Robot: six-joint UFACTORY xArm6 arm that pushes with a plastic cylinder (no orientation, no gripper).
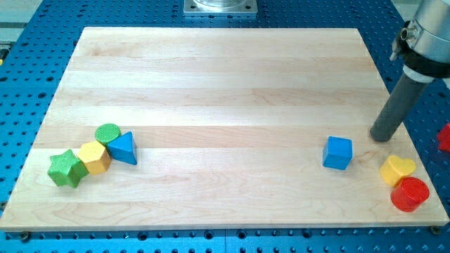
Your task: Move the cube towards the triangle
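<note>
A blue cube (337,152) sits on the wooden board (225,84) at the view's lower right. A blue triangle (124,148) lies at the view's lower left, touching a green cylinder (107,133) and a yellow hexagon (94,157). My tip (382,137) rests on the board to the right of the cube and slightly above it, a short gap away, not touching it.
A green star (66,168) lies left of the yellow hexagon. A yellow heart (397,169) and a red cylinder (410,194) sit at the lower right corner, right of the cube. A red block (444,137) shows at the right edge, cut off.
</note>
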